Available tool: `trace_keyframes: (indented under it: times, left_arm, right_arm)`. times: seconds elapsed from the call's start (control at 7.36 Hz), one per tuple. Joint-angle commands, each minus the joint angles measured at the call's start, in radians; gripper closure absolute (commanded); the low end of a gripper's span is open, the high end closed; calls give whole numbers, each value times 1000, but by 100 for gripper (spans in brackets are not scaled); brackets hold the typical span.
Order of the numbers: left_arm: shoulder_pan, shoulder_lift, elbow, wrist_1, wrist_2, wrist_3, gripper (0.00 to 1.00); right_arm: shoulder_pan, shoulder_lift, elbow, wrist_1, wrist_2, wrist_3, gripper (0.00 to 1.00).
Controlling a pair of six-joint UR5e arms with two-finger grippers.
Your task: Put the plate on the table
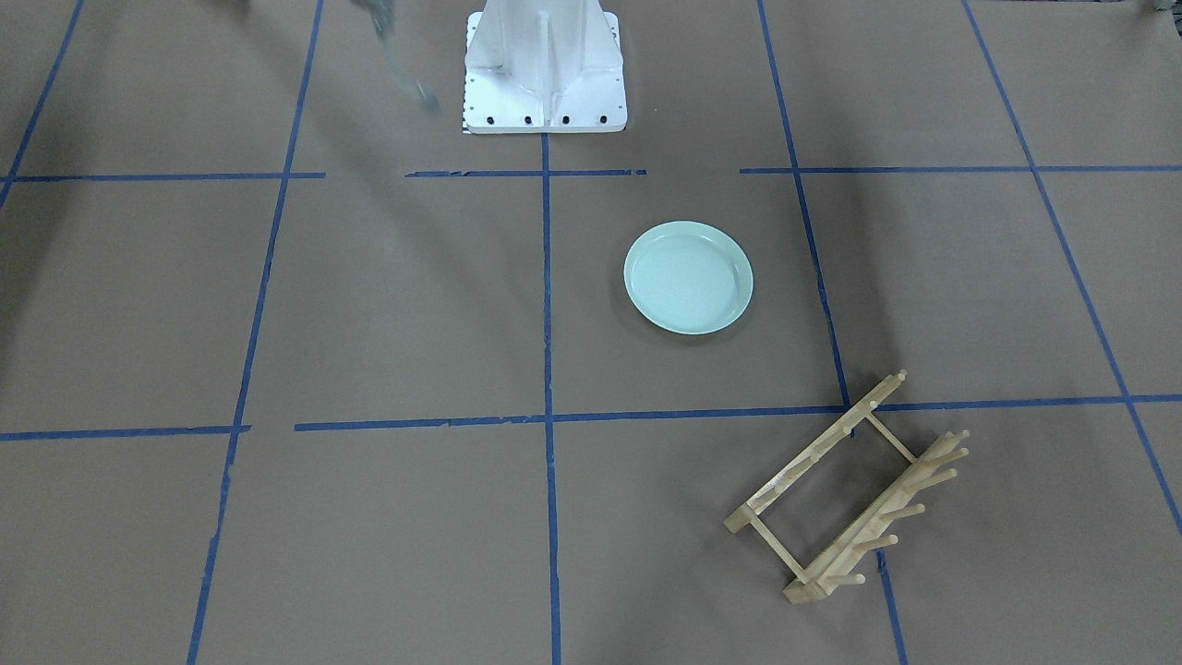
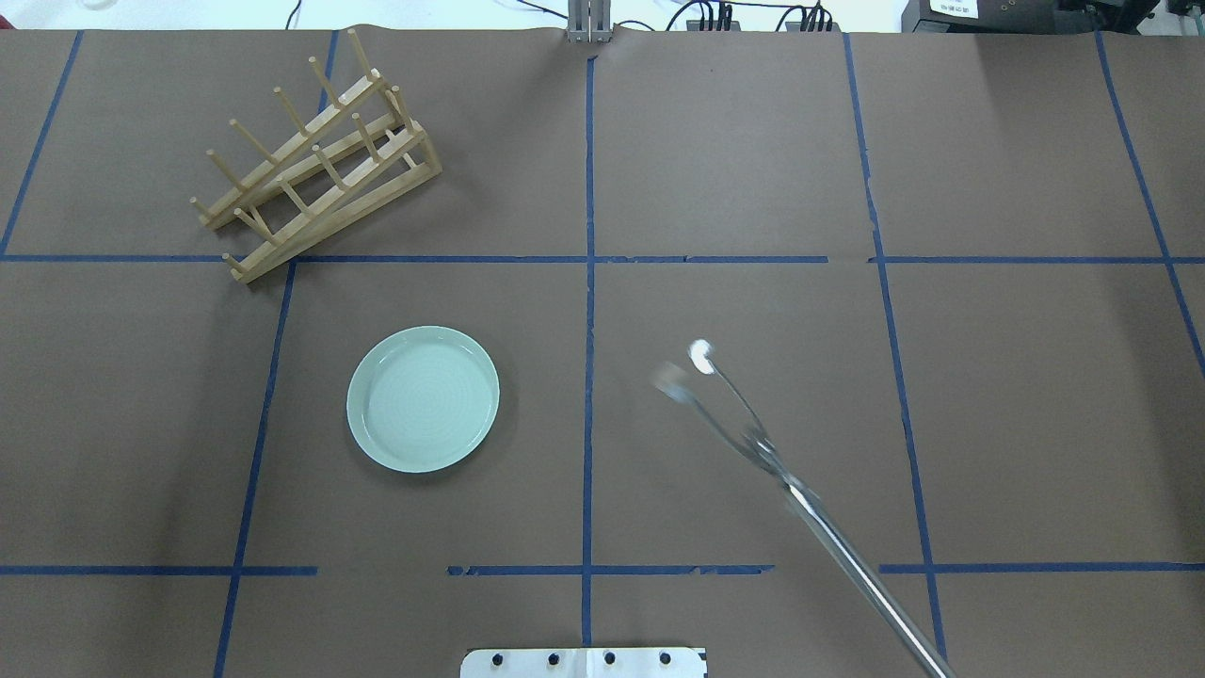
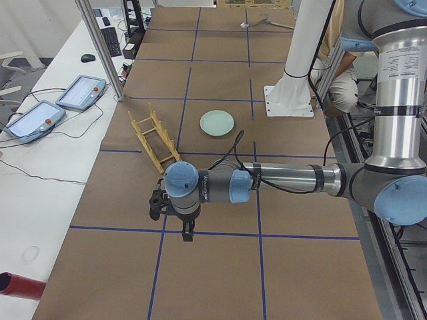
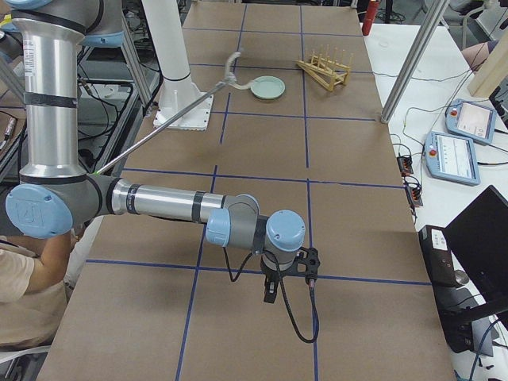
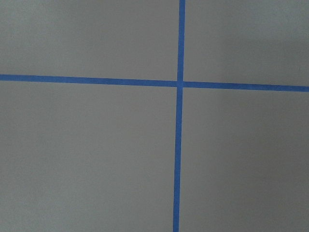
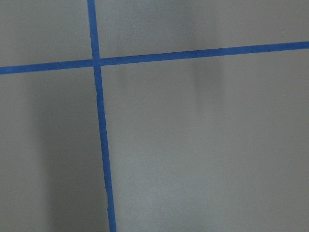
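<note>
As I read the overhead view from the robot's edge outward, the base (image 2: 584, 662) came first, at the middle of the near edge; beyond it, in the middle row of the grid, the plate (image 2: 423, 398) lay flat on the table (image 2: 734, 169), rim up, inside one cell on the robot's left of the centre tape (image 2: 588, 377) and touching no line; being round, it offered no long axis to line up on. On the other side of that tape a thin rod (image 2: 847, 556) slanted in from the near right corner, its forked tip blurred and well apart from the plate; what held it I could not see. Farthest out, toward the far left corner, the rack (image 2: 320, 160) stood askew, apart from the plate. Neither gripper showed in that view; the left gripper (image 3: 189, 233) hung over the table's left end and the right gripper (image 4: 270, 292) over its right end, each seen only from the side, so I could not tell whether either was parted or closed; both wrist cameras gave me only bare paper and tape. I judged the placing done; had the plate needed another move, the left arm (image 3: 287, 179) was the nearer, with the plate lying inward from it, toward the table's middle.
</note>
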Motion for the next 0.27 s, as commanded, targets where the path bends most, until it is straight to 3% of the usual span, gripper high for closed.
trace_keyframes:
  times: [0.0, 0.14]
  left_arm:
    - [1, 2, 0, 2, -1, 1, 0]
    - [2, -1, 0, 2, 0, 0, 0]
  right_arm:
    - [0, 0, 1, 0, 0, 0, 0]
    - [0, 0, 1, 0, 0, 0, 0]
